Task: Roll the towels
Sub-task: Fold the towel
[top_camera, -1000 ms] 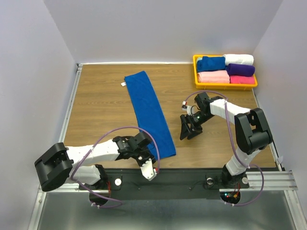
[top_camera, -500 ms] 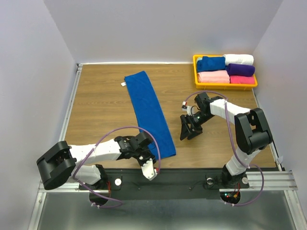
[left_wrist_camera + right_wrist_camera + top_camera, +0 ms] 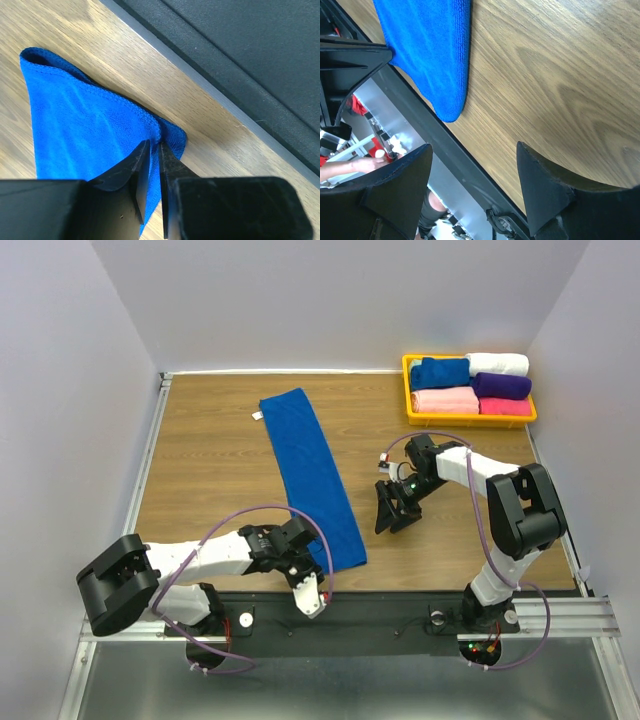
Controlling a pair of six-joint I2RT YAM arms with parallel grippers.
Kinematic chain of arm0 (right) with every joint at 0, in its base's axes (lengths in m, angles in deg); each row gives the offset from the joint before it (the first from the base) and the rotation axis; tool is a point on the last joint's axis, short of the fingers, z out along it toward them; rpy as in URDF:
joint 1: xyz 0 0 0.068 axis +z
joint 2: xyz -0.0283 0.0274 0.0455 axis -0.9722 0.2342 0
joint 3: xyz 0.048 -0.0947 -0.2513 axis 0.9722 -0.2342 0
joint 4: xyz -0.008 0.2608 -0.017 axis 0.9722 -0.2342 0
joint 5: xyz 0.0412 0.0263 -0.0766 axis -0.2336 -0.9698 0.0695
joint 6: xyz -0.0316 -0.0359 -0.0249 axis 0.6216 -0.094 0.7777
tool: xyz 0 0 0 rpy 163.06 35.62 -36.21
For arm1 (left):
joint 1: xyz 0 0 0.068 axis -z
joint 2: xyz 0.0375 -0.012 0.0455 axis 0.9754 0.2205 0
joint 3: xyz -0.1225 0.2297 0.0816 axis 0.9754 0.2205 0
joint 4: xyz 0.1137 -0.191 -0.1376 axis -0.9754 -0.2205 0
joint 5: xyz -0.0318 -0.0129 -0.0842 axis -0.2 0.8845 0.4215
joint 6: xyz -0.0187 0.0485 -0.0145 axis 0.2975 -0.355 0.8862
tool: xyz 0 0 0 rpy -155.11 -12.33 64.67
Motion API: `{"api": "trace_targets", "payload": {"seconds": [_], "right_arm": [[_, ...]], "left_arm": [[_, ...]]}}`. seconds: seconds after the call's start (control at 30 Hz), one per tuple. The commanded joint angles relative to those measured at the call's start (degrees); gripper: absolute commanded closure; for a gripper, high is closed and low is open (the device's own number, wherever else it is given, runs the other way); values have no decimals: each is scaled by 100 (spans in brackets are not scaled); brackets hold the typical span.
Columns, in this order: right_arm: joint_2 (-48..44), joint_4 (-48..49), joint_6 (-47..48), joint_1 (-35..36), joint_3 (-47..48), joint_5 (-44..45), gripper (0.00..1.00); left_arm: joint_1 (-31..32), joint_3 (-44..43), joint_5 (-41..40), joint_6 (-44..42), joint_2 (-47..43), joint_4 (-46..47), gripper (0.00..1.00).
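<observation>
**Left claw at the near corner of a spread blue towel; right claw idle**

Seen from above, the long blue towel [image 3: 310, 475] lies unrolled and flat on the wooden table [image 3: 210, 460]. It runs on a slant from the far left-centre of the table down to the near edge, just ahead of the arm bases. Its near end sits beside the dark rail at the table's front.

The left gripper [image 3: 155, 145] is low at the towel's near left corner. In the left wrist view its two black fingers [image 3: 142, 167] stand almost together, with only a thin slit between them. The hemmed edge of the corner is bunched up between the tips, so the claw is nipped on that corner.

The right gripper [image 3: 392, 523] hovers over bare wood to the right of the long blue towel, apart from it. In the right wrist view its fingers are spread wide, with only table showing between them, and it holds nothing.

The second blue towel [image 3: 438, 372] sits bundled in the far-left compartment of the yellow tray [image 3: 408, 390], at the far right corner of the table. With it in the tray are a white towel [image 3: 498, 363], a purple towel [image 3: 500, 385] and pink towels [image 3: 445, 400].
</observation>
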Motion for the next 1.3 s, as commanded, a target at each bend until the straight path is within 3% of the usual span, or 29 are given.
{"api": "trace_targets", "payload": {"seconds": [0.0, 0.23, 0.47, 1.27], "right_arm": [[10, -93, 87, 11, 262, -159, 27], [10, -93, 105, 20, 262, -159, 27], [10, -102, 113, 20, 279, -185, 27], [-16, -137, 149, 11, 288, -264, 27]], "left_arm": [[39, 47, 107, -73, 23, 67, 79], [39, -129, 90, 94, -30, -178, 100], [39, -454, 230, 357, -345, -943, 100], [39, -752, 134, 604, -812, -1444, 100]]}}
